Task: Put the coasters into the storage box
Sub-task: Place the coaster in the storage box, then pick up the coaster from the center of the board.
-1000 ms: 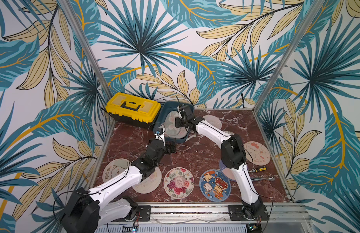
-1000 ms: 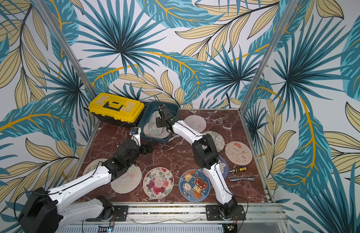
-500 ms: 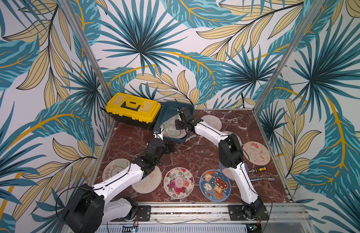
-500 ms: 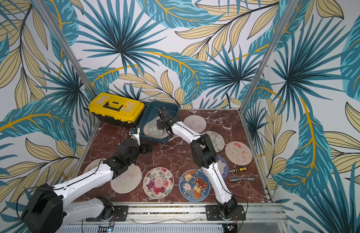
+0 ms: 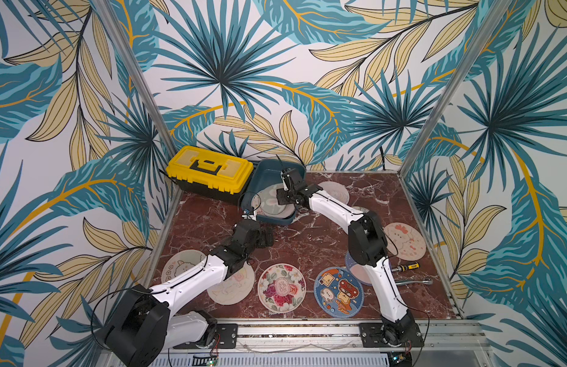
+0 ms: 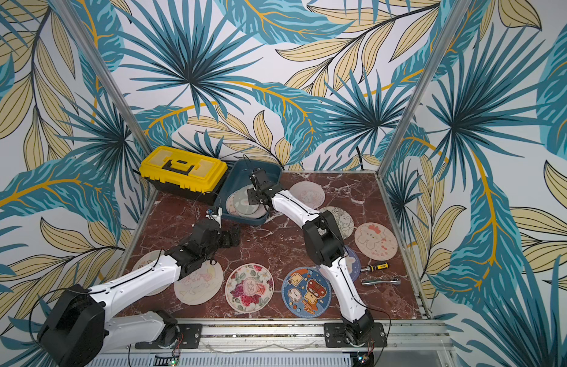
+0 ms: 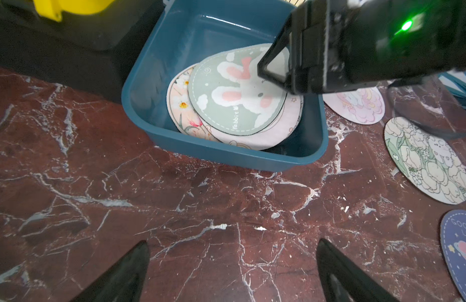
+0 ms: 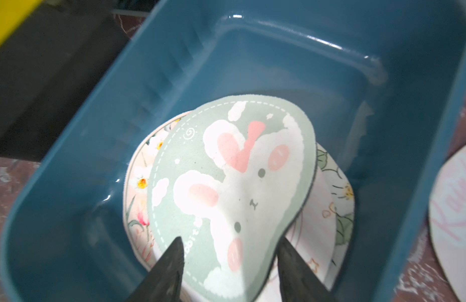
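Your right gripper point(image 8: 230, 251) hangs inside the storage box point(image 8: 69, 157) with its jaws apart and it grips nothing. The green bunny coaster point(image 8: 226, 183) lies just under them, a little curved, on top of a pile of coasters point(image 7: 265, 136) in the box. I can count at least three discs there, so that part is done. Your left gripper point(image 7: 231, 261) is wide open too and empty, over the bare table point(image 7: 122, 209) just in front of the box. What is left lies outside the box, about eight discs. The pale coaster point(image 7: 357, 104) and the tulip coaster point(image 7: 425, 162) are close beside the box. The pink bunny coaster point(image 6: 376, 243) is further from it. The floral coaster point(image 6: 249, 287) and the blue cartoon coaster point(image 6: 306, 292) are well apart from it. Some others are partly hidden under the arms. In my judgement, less than half of the task is finished.
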